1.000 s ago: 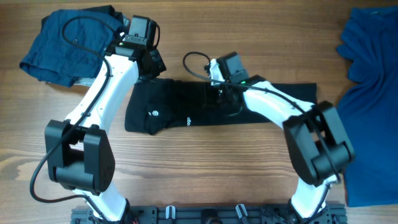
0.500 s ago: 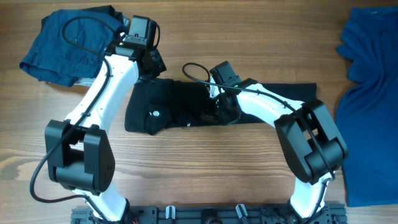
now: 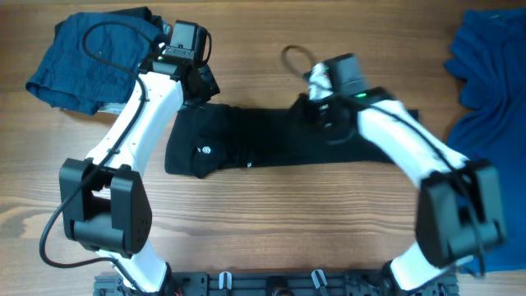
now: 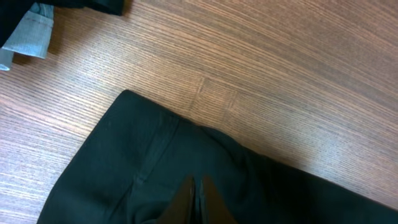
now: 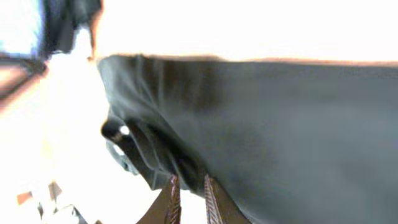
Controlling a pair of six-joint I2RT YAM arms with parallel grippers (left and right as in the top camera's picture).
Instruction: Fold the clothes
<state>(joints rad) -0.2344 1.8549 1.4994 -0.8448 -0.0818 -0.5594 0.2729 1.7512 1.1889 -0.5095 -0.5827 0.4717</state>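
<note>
Left claw [image 4: 194, 190] shut and empty above black shirt [image 3: 246, 136] at its far left corner. Right claw [image 5: 188, 186] at shirt's far edge; closed on cloth or slightly parted, impossible to tell. Shirt folded into a long flat band, white logo [image 3: 206, 150] near its left end. Dark blue garment [image 3: 82, 62] bunched beyond shirt's left end, royal blue garment [image 3: 489, 99] off its right. Underneath, brown wood-grain table [image 3: 288, 214].

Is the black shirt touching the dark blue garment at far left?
Apart. The left wrist view shows bare wood between the black shirt and the blue garment.
</note>
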